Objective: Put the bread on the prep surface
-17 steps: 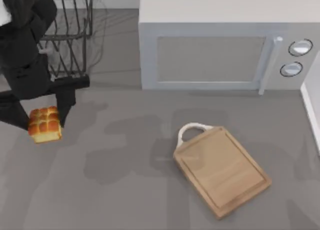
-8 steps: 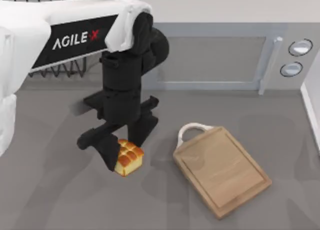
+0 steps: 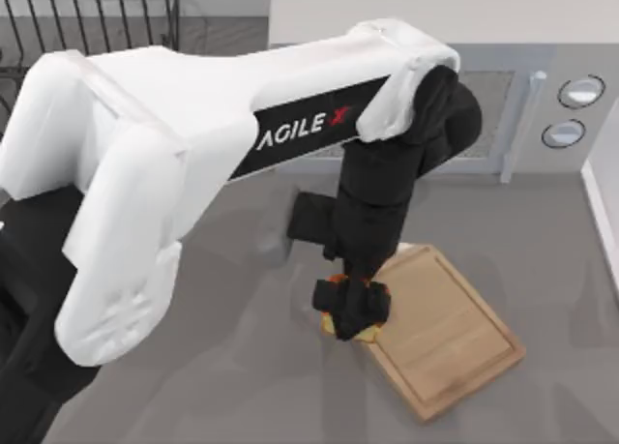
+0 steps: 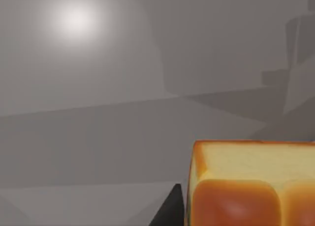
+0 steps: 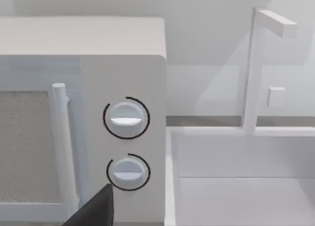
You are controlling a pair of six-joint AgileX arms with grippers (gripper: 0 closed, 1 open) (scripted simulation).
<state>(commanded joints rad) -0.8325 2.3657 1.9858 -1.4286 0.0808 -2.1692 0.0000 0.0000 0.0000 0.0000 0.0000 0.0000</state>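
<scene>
The left jaws pinch the small orange-golden bread chunk, holding it over the left edge of the rectangular light-wood cutting board, where board meets grey counter; whether the bread touches the board I cannot tell. In the left wrist view the bread's pale cut side and glossy crust sit beside a dark finger. The black wrist points straight down, and the white AgileX forearm stretches diagonally from the counter's left across the white microwave. The right wrist view faces the microwave's two dials and a white sink; I cannot tell the state of the right jaws.
</scene>
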